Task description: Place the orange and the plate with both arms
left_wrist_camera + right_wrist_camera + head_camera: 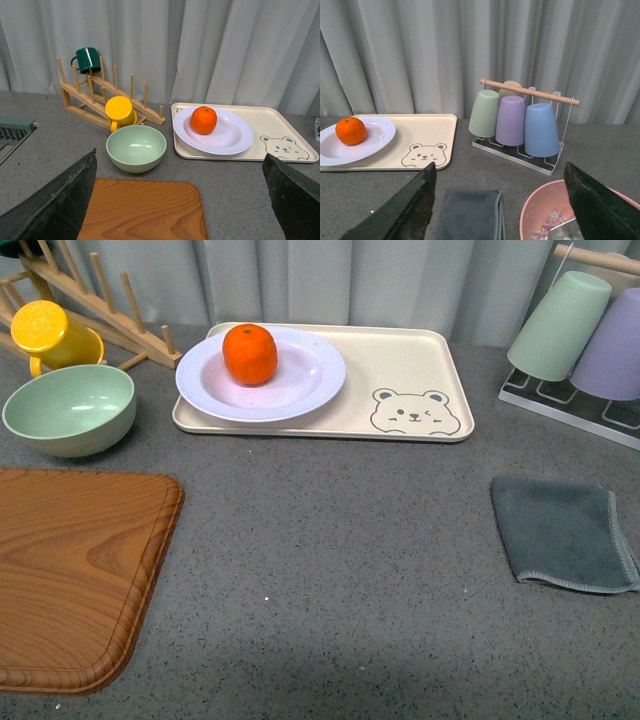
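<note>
Orange (250, 353) sits in plate (261, 375), plate on bear tray (400, 370) at desk's 12 o'clock; likely staged together. Both end effectors spread apart, empty, well back.

One orange (250, 353), one plate (261, 374), one tray (400, 370), one green bowl (69, 410), one pink bowl (540, 212), one cloth (564, 533), one board (75, 570), six cups.

grey speckled counter (330, 570) bears a beige bear tray (420, 370), green bowl (70, 410), wooden board (70, 580), grey cloth (565, 532), peg rack (90, 295), cup rack (575, 405) and pink basin (545, 212).
</note>
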